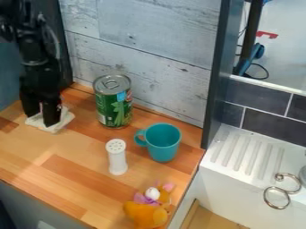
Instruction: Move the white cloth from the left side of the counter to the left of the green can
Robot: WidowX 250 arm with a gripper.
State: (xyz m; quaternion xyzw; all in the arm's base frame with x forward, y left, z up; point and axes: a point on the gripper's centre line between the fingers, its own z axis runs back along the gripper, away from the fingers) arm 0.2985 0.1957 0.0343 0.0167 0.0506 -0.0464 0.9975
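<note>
1. Beneath the black two-finger gripper [40, 115] lay what looked like a white cloth [64, 118]; the fingers stood parted over it, though I couldn't tell whether they touched it.
2. To my eye it was light, limp and soft, hardly breakable or slippery; a raised fold or loose corner seemed the place to pinch.
3. Next nearest the gripper stood a green tin can [113, 107], then a white shaker [117, 160] and teal mug [163, 144], with an orange plush toy [143, 215] farthest off.
</note>
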